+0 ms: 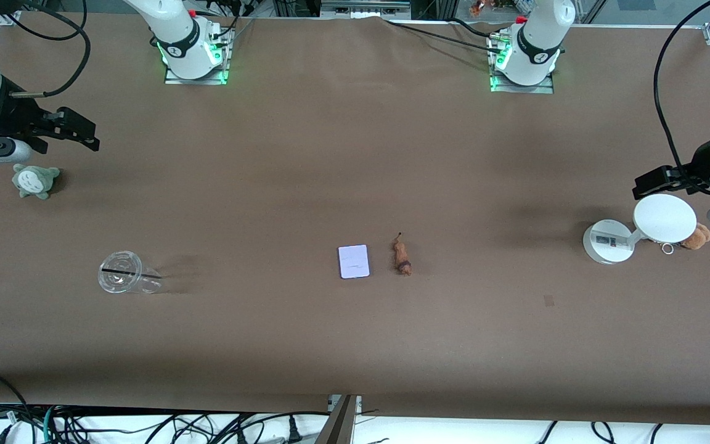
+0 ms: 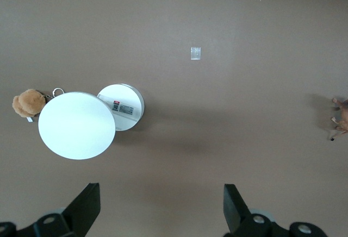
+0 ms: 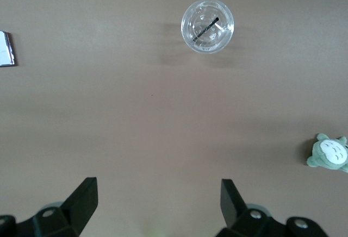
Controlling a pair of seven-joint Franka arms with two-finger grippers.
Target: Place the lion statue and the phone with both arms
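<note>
The lion statue (image 1: 402,257), a tiny reddish-brown figurine, lies on the table's middle, beside the pale lavender phone (image 1: 354,261), which lies flat toward the right arm's end. The lion shows at the edge of the left wrist view (image 2: 341,118), and the phone's corner at the edge of the right wrist view (image 3: 5,48). My left gripper (image 1: 654,183) (image 2: 161,204) hangs open and empty at the left arm's end, above the white disc. My right gripper (image 1: 77,131) (image 3: 157,201) hangs open and empty at the right arm's end, above the grey-green plush.
A white round disc on a stand (image 1: 663,219) (image 2: 76,124) with an orange-brown plush (image 1: 697,237) beside it stands at the left arm's end. A clear plastic cup (image 1: 126,272) (image 3: 207,26) and a grey-green plush (image 1: 34,180) (image 3: 329,153) sit at the right arm's end.
</note>
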